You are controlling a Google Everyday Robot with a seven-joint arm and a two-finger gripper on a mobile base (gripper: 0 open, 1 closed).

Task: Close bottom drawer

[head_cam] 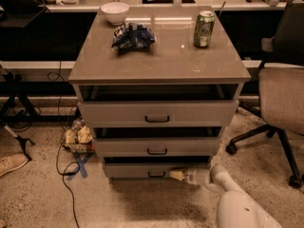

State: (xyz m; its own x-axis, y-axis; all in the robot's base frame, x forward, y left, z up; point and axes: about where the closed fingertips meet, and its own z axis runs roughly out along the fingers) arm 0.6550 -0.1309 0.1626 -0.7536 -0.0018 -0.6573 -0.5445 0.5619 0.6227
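One clenched gripper, low right, touching front edge of bottom drawer — slightly ajar

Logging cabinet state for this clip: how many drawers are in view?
3, stacked, all pulled out somewhat: top drawer, middle drawer below it, bottom drawer nearest the floor. The gripper is at the bottom drawer's front, right of its handle.

cream-tipped white tool at front of grey-beige bottom drawer, dark handle, green can, blue-and-white bag, white bowl
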